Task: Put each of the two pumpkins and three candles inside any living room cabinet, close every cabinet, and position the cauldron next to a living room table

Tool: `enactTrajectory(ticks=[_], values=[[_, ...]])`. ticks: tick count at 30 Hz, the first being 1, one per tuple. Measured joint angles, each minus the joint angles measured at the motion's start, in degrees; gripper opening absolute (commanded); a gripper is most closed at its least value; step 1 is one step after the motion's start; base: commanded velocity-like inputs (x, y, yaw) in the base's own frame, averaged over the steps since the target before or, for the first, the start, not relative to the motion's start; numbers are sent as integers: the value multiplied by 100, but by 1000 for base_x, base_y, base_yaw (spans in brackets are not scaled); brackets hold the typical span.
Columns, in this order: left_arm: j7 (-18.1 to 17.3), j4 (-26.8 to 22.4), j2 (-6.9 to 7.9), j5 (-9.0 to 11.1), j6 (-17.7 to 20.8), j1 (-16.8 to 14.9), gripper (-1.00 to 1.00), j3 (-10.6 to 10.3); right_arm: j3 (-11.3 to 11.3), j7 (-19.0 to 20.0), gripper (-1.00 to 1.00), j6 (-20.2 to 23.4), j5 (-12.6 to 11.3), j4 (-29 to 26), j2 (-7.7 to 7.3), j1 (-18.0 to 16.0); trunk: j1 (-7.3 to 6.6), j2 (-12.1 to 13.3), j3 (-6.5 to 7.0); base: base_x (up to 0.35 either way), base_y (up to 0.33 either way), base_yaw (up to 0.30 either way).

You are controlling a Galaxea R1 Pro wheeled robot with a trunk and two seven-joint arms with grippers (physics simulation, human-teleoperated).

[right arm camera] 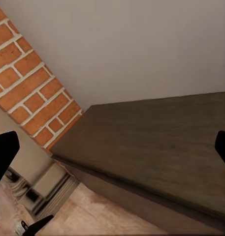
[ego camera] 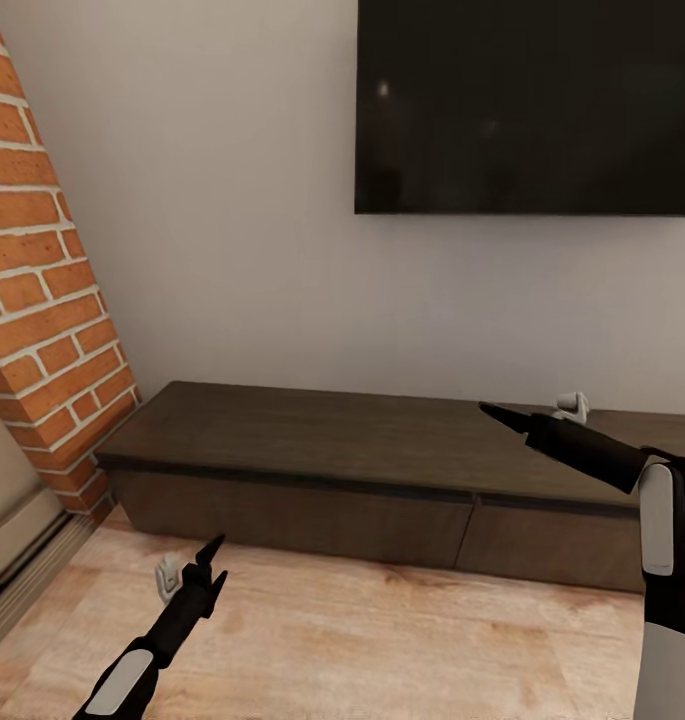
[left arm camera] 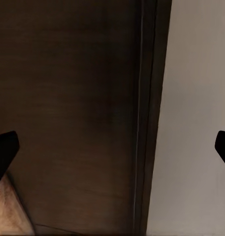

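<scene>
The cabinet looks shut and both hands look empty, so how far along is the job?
Hard to judge. The long cabinet under the TV shows closed fronts. The left gripper and right gripper are open and empty, facing it. No pumpkin, candle or cauldron is in sight; whether any sits inside cannot be told.

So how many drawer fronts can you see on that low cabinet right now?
2. On the cabinet, one long front runs under its left and middle, and a shorter front sits at the right, partly behind the right arm. More may continue past the picture's edge.
</scene>
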Motion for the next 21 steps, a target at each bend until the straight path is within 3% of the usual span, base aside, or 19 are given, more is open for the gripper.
enactTrajectory(ticks=[3, 9, 15, 21], values=[[-16, -4, 13, 15, 28, 0, 100, -3, 0, 0, 100, 0, 0, 0, -8, -1, 8, -4, -67, 0, 0, 0], [-43, -70, 75, 74, 96, 52, 100, 28, -3, 0, 100, 1, -4, 0, -38, -6, 7, -4, -67, 0, 0, 0], [-39, -92, 227, 95, 121, 186, 100, 62, -4, 0, 100, 1, -4, 0, -60, -10, 7, -4, -67, 0, 0, 0], [-59, -116, 266, 91, 120, 250, 100, 21, -1, 4, 100, 0, 0, 0, -59, -10, 23, -12, -200, 0, 0, 0]])
